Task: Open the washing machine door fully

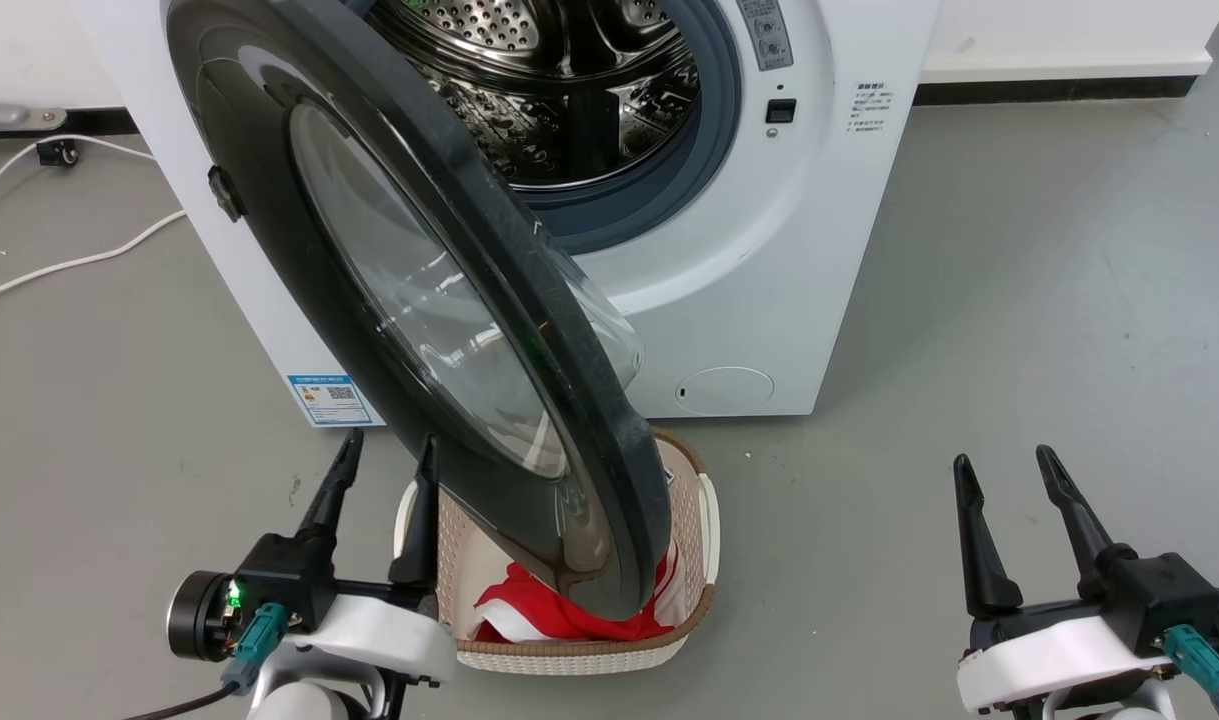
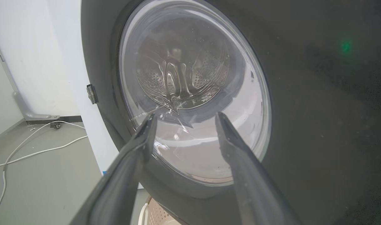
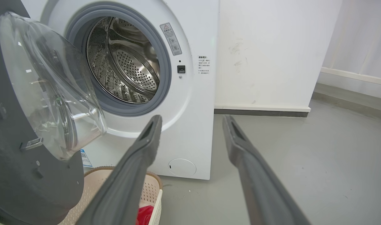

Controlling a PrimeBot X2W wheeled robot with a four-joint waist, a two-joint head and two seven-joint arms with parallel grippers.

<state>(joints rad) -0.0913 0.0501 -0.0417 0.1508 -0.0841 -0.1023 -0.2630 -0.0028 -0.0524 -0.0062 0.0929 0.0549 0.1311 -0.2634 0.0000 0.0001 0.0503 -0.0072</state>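
Head view
- Door: the washing machine door [image 1: 409,300] stands partly swung out from the washing machine [image 1: 769,250], hinged at the view's left, outer face towards the robot.
- Opening: steel drum [image 1: 549,90] and grey-blue rubber ring [image 1: 709,130] are exposed.
- In the way: a cream basket [image 1: 699,540] sits on the floor just before the machine, under the door's lower edge; whether they touch cannot be told. A red cloth [image 1: 539,610] lies in it.
- Left gripper [image 1: 391,438]: jaws apart, holding nothing, beside the basket and close to the door's outer face.
- Right gripper [image 1: 1003,456]: jaws apart, empty, well clear of the machine over bare floor.
- Around: a white cable [image 1: 69,262] at the left, a blue label [image 1: 331,397], and a round filter cap [image 1: 724,390] low on the front.

Left wrist view
- Left gripper [image 2: 185,115]: spread fingers frame the door's glass bowl [image 2: 193,93]; contact cannot be told.
- Extra here: the drum shows warped through the glass, and a small dark fitting [image 2: 92,93] sits on the door's edge.

Right wrist view
- Right gripper [image 3: 193,117]: fingers wide, pointing at the machine's front.
- Extra here: the door's inner side with the bulging bowl [image 3: 49,84] and a metal catch [image 3: 31,143].
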